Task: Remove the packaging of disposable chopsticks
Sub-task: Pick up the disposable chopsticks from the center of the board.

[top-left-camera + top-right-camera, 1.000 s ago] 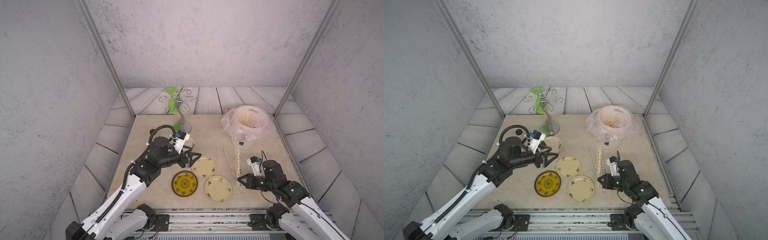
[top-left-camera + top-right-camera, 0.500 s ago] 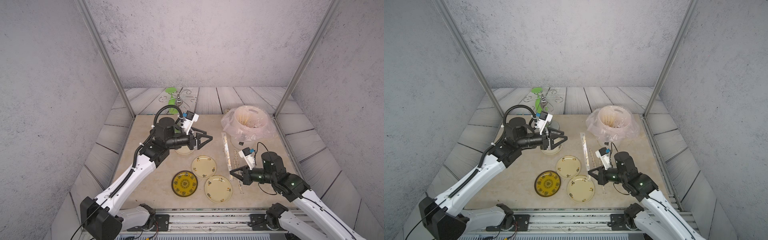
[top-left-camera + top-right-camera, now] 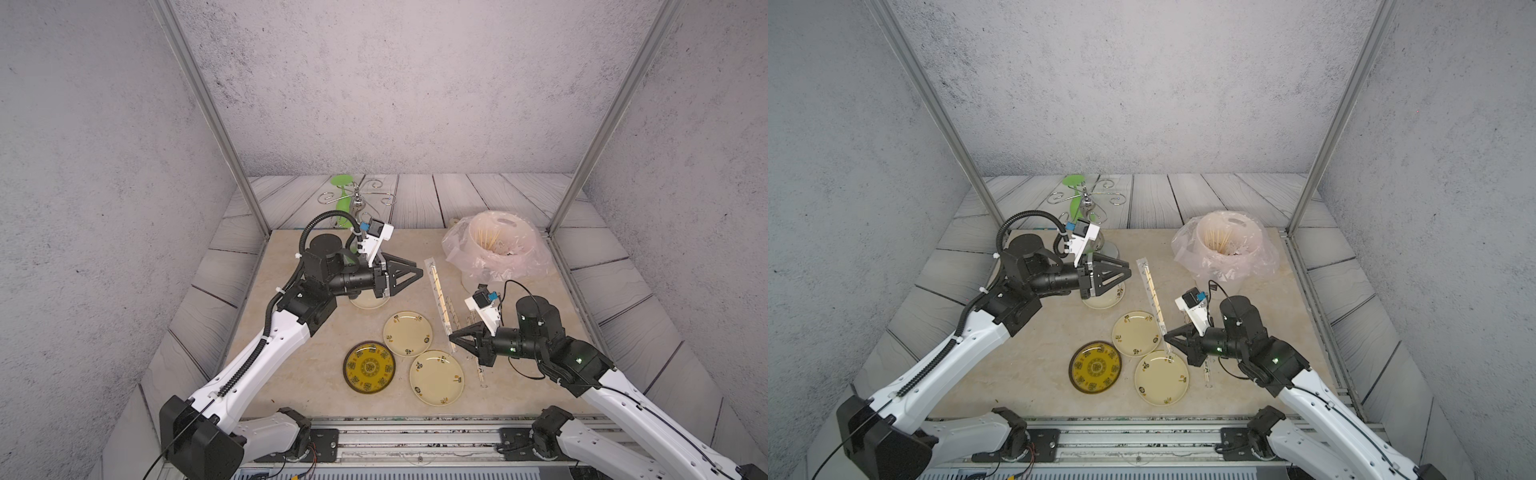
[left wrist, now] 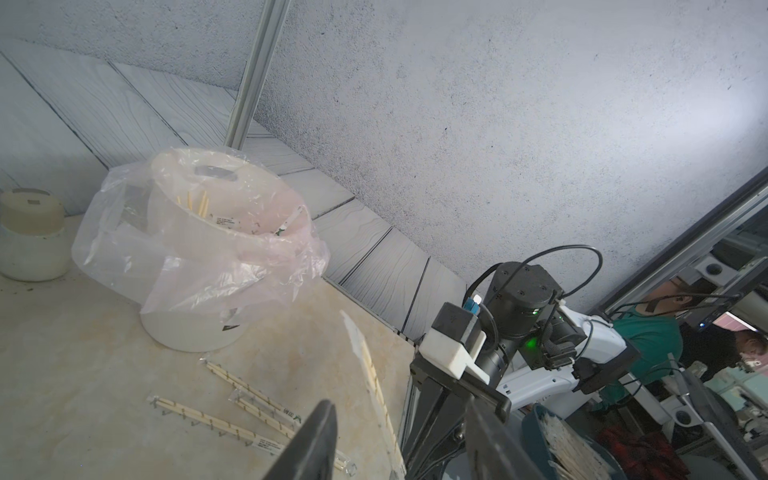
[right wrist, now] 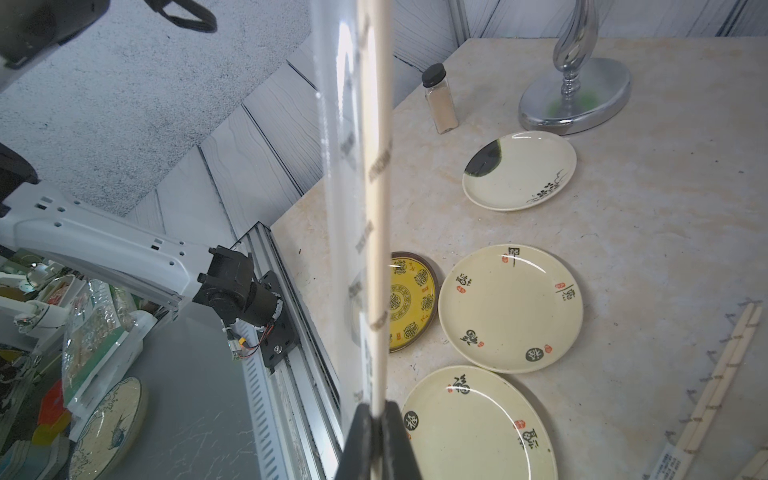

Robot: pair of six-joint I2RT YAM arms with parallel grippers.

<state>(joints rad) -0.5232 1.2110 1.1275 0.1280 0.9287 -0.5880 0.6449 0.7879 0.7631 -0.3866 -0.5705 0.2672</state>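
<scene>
Raised packaging [image 3: 440,299], right tool [image 3: 452,337] seemingly tight

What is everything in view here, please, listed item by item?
Table: one, beige.
Cream plates: three, cream, centre.
Yellow plate: one, yellow, beside them.
Bin: one, white with pinkish bag, far right corner.
Loose wrapped chopsticks: about three, pale, right of plates.
Held wrapped chopsticks: one, pale, raised aslant.
Stand: one, silver, rear.
Spice jar: one, clear, near stand.
White jar: one, white, beside bin.
Left pincer: black, open, empty.
Right pincer: black, shut on held wrapped chopsticks.

Tabletop [image 3: 320,386] beside plates [image 3: 407,333] — seemingly free
</scene>
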